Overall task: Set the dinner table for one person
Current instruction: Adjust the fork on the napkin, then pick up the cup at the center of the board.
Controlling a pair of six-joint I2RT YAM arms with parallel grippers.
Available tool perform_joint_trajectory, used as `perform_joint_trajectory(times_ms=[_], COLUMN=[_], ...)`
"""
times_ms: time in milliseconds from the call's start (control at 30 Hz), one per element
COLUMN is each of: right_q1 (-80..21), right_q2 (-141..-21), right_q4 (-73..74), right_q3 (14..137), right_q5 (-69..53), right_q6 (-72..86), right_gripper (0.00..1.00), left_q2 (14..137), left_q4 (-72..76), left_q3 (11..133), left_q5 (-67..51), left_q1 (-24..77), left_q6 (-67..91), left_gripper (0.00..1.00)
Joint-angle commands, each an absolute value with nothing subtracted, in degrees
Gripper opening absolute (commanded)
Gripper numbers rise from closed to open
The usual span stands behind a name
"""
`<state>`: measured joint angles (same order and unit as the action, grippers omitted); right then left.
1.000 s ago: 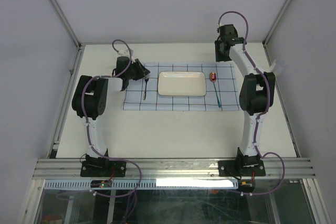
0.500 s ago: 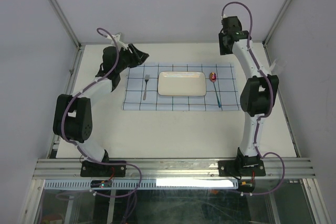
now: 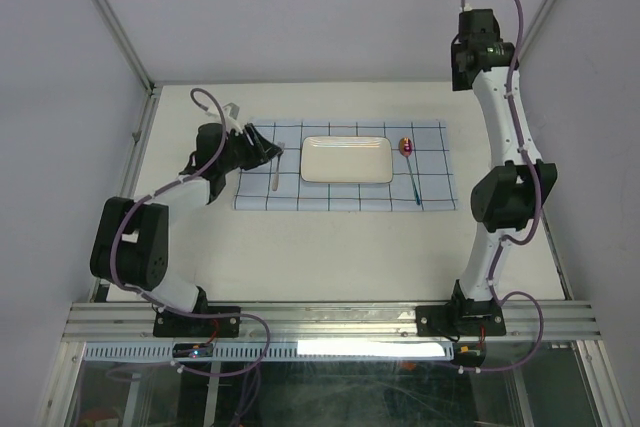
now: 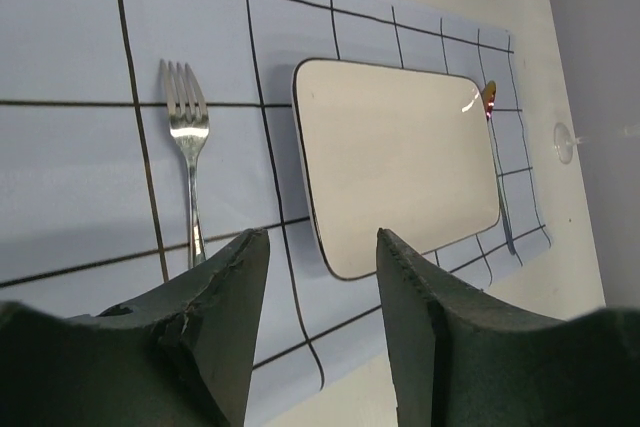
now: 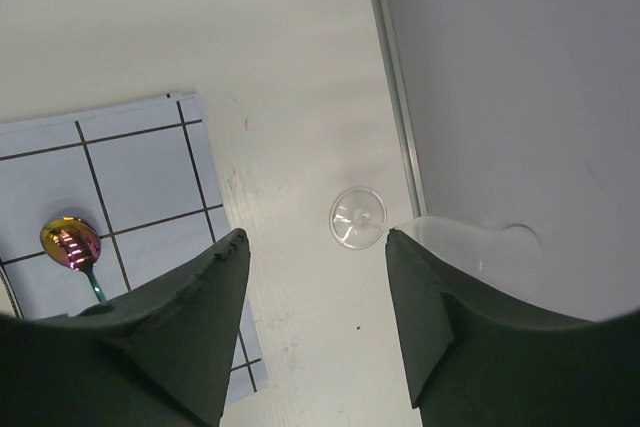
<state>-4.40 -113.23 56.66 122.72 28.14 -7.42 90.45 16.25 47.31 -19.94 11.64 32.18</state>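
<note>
Right arm [image 3: 505,117] swung up and back, left arm [image 3: 180,189] raised by the fork [image 4: 187,142]. Both jaws apart, empty. Fork handle ducks behind a finger [image 4: 215,327]; clear glass [image 5: 357,217] barely shows.

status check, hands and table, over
Left hand open, empty, near fork. Right hand open, empty, high over clear glass. Dinner table: cloth, plate, fork, spoon laid. No obstruction seen.

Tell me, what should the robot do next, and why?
Probably lower the open right gripper toward the clear glass on the bare dinner table beside the placemat. The fork, plate and spoon already lie on the placemat; only the glass is off it, and that gripper hangs empty above it.
</note>
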Motion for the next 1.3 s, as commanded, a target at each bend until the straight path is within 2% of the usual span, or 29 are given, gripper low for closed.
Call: perform_joint_trajectory(times_ms=[0,267,433,767,1033,1267], right_q1=[-4.27,-0.84,0.56,6.06,13.09,14.40], right_q2=[-108.90,-106.34,-102.87,-101.97,-97.33,-96.52], right_q4=[61.55,67.47,64.94,66.56,65.78,64.37], right_q3=[129.21,126.09,119.74,122.22,119.36,117.13], right_q5=[30.48,30.91,31.31,29.37,21.16,16.68], right_q6=[-8.00,-4.14,-3.30,-4.54,-2.84,-2.60], right_gripper=[0.60,0.61,0.61,0.61,0.61,0.60], left_q2=[83.39,75.11,71.48,65.60,64.69,63.22], left_q4=[20.13,20.98,20.02,15.46,18.09,17.59], left_q3=[41.79,32.30,29.98,27.11,24.88,24.92], left_q5=[-21.15,-21.52,-22.12,-22.45,-23.65,-23.65], left_q1=[11.87,11.89,11.87,11.91,12.03,12.05], left_q6=[33.23,35.55,35.20,35.94,38.15,37.97], left_gripper=[0.48,0.49,0.50,0.50,0.50,0.50])
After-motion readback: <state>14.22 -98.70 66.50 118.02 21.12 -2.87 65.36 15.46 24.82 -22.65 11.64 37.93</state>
